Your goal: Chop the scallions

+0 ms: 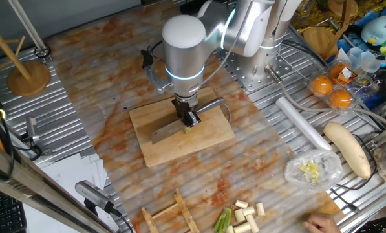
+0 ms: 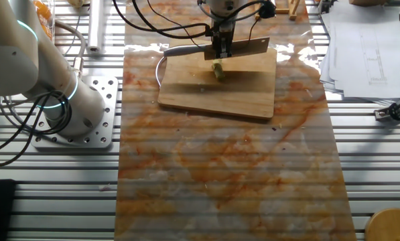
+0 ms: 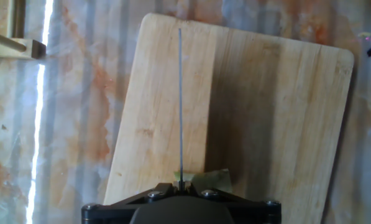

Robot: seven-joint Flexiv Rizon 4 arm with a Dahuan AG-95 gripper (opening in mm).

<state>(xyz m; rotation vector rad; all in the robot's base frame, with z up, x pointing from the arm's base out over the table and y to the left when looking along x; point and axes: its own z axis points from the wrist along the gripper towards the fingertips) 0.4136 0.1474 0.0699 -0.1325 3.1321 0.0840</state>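
Scallions (image 2: pixel 218 69): pale green stub lying mid-board under knife (image 2: pixel 243 47) | gripper (image 2: pixel 220 52): jaws clamping knife | cutting board (image 2: pixel 216 94): sitting mid-bench, margins open all around.

Light is even and bright in both fixed views, with soft shadows under the arm. The glossy tabletop (image 2: pixel 226 167) shows white glare beside the wooden board (image 2: pixel 220 94). In the hand view a bright streak runs down the left edge, a dark shadow crosses the board's middle, and surfaces look slightly soft.
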